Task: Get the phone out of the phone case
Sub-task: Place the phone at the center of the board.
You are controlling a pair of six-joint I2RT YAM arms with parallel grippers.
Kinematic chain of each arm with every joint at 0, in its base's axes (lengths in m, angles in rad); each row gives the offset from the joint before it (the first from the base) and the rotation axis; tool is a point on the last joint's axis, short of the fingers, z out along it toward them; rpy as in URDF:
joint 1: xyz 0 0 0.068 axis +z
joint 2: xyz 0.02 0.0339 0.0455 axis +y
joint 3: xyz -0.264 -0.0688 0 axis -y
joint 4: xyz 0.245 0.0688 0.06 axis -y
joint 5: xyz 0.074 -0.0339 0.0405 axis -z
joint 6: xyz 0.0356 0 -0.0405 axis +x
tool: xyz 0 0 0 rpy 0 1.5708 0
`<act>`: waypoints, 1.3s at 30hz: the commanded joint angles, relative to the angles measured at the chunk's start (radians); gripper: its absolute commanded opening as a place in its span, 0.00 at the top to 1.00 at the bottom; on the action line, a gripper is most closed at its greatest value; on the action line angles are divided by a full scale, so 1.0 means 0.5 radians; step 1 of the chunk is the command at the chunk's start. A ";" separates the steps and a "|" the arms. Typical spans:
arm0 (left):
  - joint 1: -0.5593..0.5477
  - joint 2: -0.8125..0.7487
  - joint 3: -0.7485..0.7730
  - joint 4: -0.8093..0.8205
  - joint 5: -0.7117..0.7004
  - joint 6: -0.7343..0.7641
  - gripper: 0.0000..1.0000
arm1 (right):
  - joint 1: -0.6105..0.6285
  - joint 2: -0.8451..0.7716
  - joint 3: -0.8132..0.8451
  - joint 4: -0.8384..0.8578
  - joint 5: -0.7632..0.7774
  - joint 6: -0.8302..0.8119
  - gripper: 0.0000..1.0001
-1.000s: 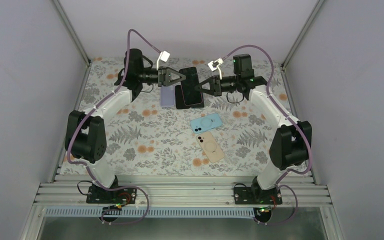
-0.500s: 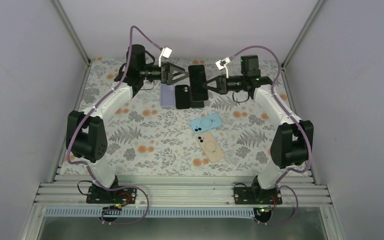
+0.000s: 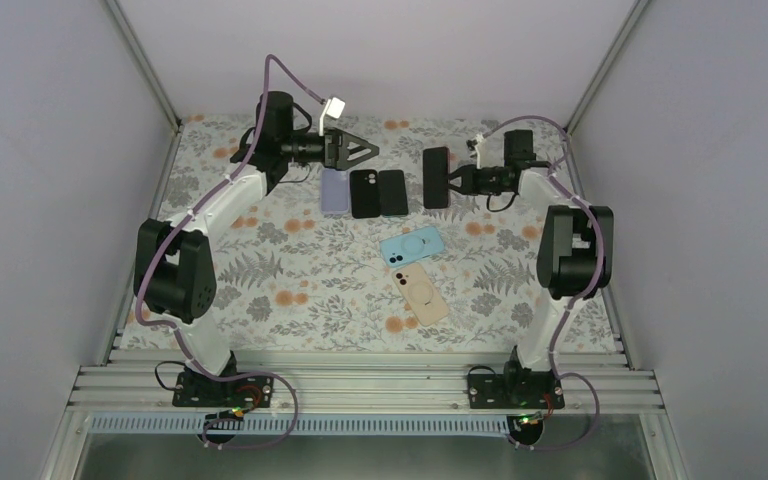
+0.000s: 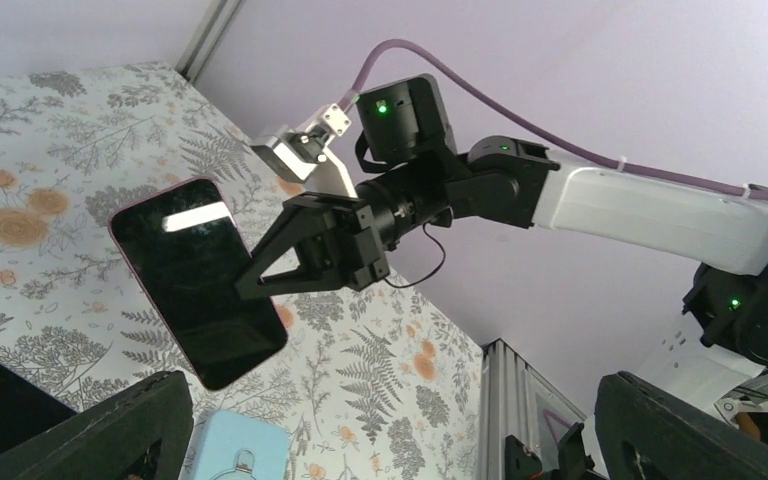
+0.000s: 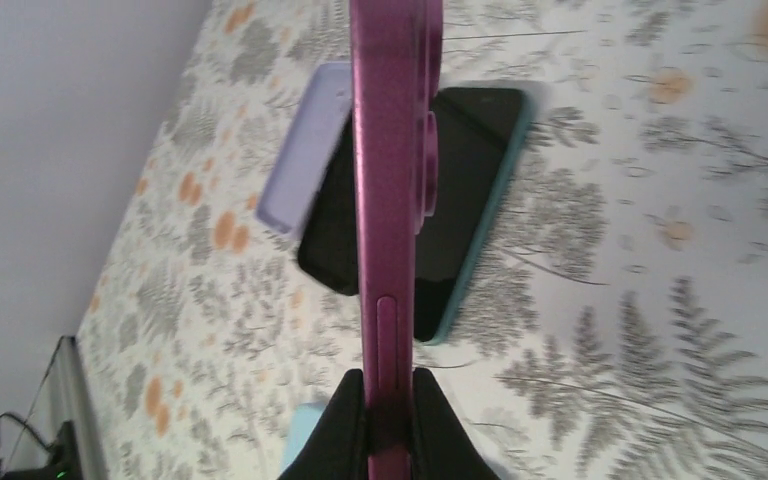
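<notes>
The phone (image 3: 436, 177), magenta-edged with a dark screen, hangs in the air at the back right, and my right gripper (image 3: 451, 181) is shut on it. In the right wrist view the phone (image 5: 390, 150) stands edge-on between the black fingers (image 5: 352, 415). In the left wrist view the phone (image 4: 198, 280) faces the camera. The black phone case (image 3: 364, 193) lies flat on the table, empty, with its camera hole showing. My left gripper (image 3: 374, 151) hovers open just behind it, holding nothing.
A lilac case (image 3: 335, 192) lies left of the black case and a dark phone in a teal case (image 3: 392, 192) right of it. A light blue case (image 3: 412, 246) and a beige case (image 3: 422, 293) lie mid-table. Walls enclose the floral table (image 3: 290, 260).
My left gripper has opened. The black case now lies on the table. My right gripper has carried the phone to the right, away from it.
</notes>
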 commanded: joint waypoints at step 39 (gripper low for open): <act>0.015 -0.011 -0.003 0.033 -0.065 0.032 0.00 | 0.013 0.932 0.454 0.061 -0.307 0.420 0.96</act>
